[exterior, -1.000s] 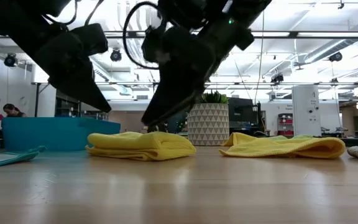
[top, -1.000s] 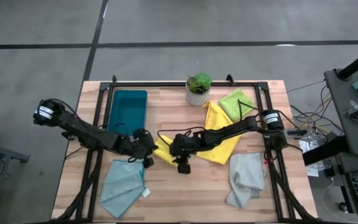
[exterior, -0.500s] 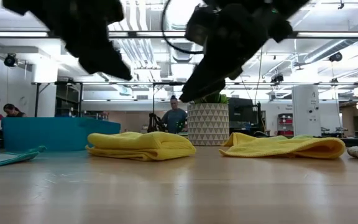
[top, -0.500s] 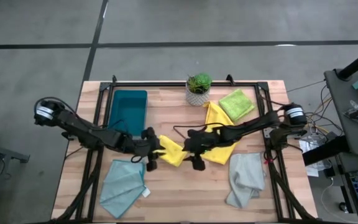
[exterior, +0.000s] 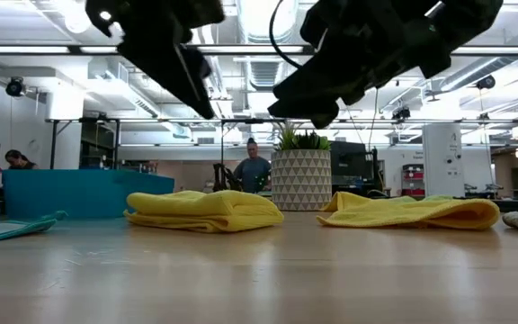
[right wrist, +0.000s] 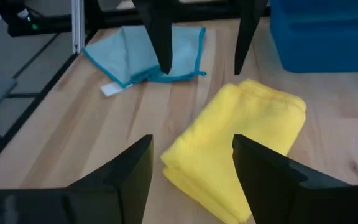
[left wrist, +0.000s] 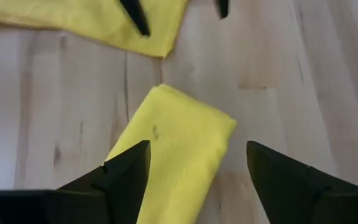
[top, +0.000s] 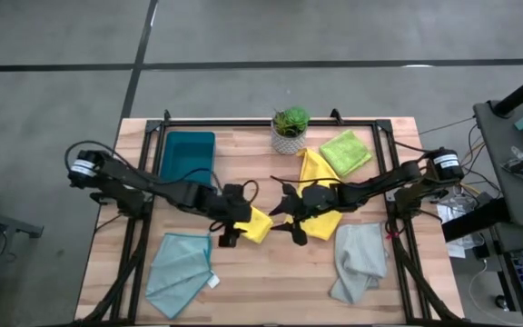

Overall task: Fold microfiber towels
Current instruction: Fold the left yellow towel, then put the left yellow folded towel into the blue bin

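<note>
Folded yellow towel (top: 255, 223) lies on the table (top: 271, 272) between the left gripper (top: 232, 224) and right gripper (top: 291, 221), both partly open, holding nothing, raised above it. Beyond the left gripper, the teal tray (top: 187, 158) shows nothing inside from above.

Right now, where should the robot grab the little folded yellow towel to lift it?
Probably the folded yellow towel's thick rounded fold edge, approached from straight above. It lies flat on the table, and both open grippers, left gripper and right gripper, hang over its two ends.
</note>
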